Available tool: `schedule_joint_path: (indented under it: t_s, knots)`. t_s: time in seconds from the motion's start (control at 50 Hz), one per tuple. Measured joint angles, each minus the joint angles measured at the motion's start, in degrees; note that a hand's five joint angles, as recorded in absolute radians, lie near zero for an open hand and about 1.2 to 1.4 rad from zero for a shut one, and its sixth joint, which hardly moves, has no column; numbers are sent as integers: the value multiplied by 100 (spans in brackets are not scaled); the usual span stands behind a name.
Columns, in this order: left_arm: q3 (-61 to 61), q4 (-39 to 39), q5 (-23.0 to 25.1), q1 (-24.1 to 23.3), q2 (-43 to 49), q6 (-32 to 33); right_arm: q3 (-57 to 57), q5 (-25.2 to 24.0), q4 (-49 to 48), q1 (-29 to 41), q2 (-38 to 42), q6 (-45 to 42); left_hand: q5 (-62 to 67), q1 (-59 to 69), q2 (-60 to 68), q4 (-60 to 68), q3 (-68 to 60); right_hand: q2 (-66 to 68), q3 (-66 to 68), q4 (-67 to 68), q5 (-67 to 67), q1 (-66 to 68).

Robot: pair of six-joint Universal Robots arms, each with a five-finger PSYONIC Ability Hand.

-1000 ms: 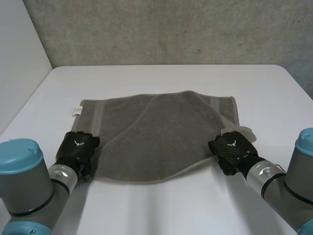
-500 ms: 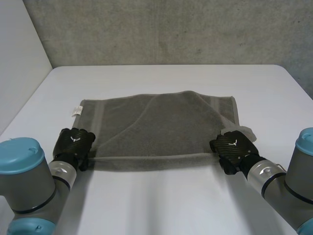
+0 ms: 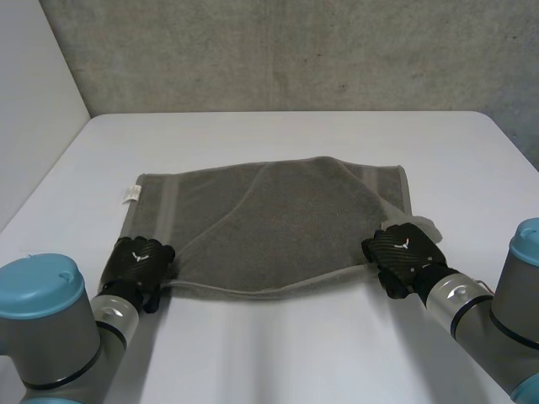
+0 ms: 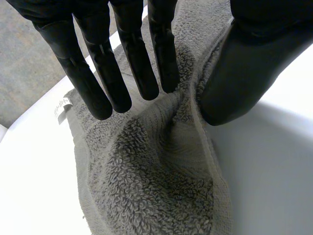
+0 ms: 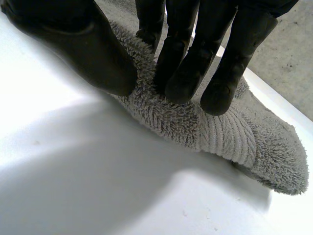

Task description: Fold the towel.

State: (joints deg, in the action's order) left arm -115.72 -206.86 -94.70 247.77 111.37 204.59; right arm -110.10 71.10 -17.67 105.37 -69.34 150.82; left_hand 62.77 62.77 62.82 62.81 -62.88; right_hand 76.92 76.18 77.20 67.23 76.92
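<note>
Towel (image 3: pixel 278 219) pinched at both near corners

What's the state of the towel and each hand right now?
towel: spread on the table, a single layer with creases, near edge running between the two hands, not yet folded over.
left hand: shut on the towel, pinching its near left corner between fingers and thumb.
right hand: shut on the towel, pinching its near right corner between fingers and thumb.
</note>
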Motion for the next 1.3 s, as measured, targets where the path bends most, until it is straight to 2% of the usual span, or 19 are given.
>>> schedule_joint_path:
  t_s: [0.06, 0.1, 0.14, 0.42, 0.5, 0.7, 0.8, 0.86, 0.9, 0.98, 1.08, 1.12, 1.16, 1.3]
  knots:
    - [23, -7, -7, -2, 30, 8, 2, 0, 0, -3, 0, 0, 542, 537, 618, 634, -633, 0, 0, 0, 0, 0]
    - [44, -11, -19, -1, 53, 14, 5, 0, 0, -10, 0, 2, 1752, 1575, 1799, 1859, -1871, 0, 0, 0, 0, 0]
    - [61, -22, -31, 5, 55, 17, 7, 0, 0, -21, -1, 6, 2246, 1925, 2265, 2334, -2371, 0, 0, 0, 0, 0]
    - [-24, -182, -278, 129, -574, -162, 91, -18, 86, -94, -475, 86, 2278, 1926, 2288, 2389, -2525, -61, -45, -52, -57, -52]
    - [-91, -283, -311, 146, -653, -317, 212, -56, 319, -107, -479, 56, 2279, 1930, 2288, 2389, -2526, -987, -877, -971, -997, -985]
    - [-97, -344, -310, 162, -450, -386, 709, -146, 1164, -303, 230, -359, 2334, 1949, 2290, 2389, -2532, -3510, -3503, -3598, -3756, -3690]
    - [-88, -335, -306, 167, -413, -370, 801, -164, 1271, -546, 314, -788, 2334, 1951, 2290, 2389, -2533, -3740, -3754, -3952, -4131, -4094]
    - [-97, -330, -308, 169, -415, -362, 830, -237, 1261, -713, 297, -973, 2334, 1951, 2290, 2389, -2535, -3744, -3754, -3952, -4082, -4050]
    - [-110, -329, -310, 169, -420, -358, 842, -390, 1244, -833, 256, -1052, 2334, 1951, 2290, 2389, -2536, -3212, -3279, -3386, -3366, -3305]
    - [-129, -328, -312, 168, -429, -353, 865, -812, 1245, -1043, 139, -1094, 2334, 1952, 2290, 2389, -2537, -340, -294, -396, -342, -487]
    - [-142, -328, -312, 167, -432, -350, 911, -1313, 1268, -1292, -46, -1056, 2334, 1959, 2323, 2389, -2538, -193, 18, -78, -93, -222]
    - [-146, -328, -314, 166, -432, -347, 925, -1413, 1277, -1364, -112, -1027, 2335, 1960, 2366, 2389, -2539, -1631, -1258, -1399, -1442, -1592]
    - [-149, -328, -314, 166, -432, -345, 939, -1483, 1293, -1443, -199, -963, 2345, 1976, 2370, 2389, -2539, -3557, -3356, -3456, -3573, -3558]
    - [-160, -328, -312, 166, -435, -341, 1037, -1533, 1335, -1620, -470, -476, 2364, 1977, 2370, 2389, -2541, -5186, -5256, -5380, -5589, -5506]
